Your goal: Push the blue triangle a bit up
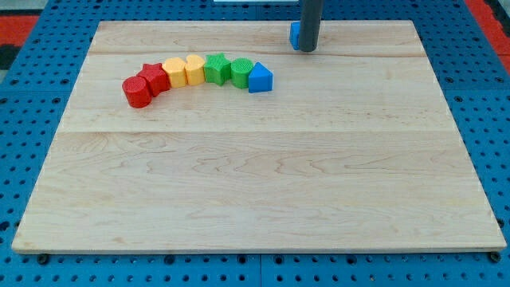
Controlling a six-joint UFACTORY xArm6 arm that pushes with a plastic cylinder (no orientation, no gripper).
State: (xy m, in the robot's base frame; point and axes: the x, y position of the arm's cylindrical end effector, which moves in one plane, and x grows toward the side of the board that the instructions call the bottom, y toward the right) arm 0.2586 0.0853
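The blue triangle [260, 78] sits at the right end of a curved row of blocks in the upper left-middle of the wooden board [255, 183]. The row runs leftward from it: green round block [241, 72], green star-like block [216, 68], yellow block [194, 70], yellow block [174, 73], red star [154, 79], red cylinder [136, 92]. My tip [307, 49] rests near the view's top, up and to the right of the blue triangle, apart from it. A second blue block [294, 35] is mostly hidden behind the rod, touching its left side.
The board lies on a blue pegboard surface [32, 119]. A red area [16, 24] shows at the top left corner and another at the top right.
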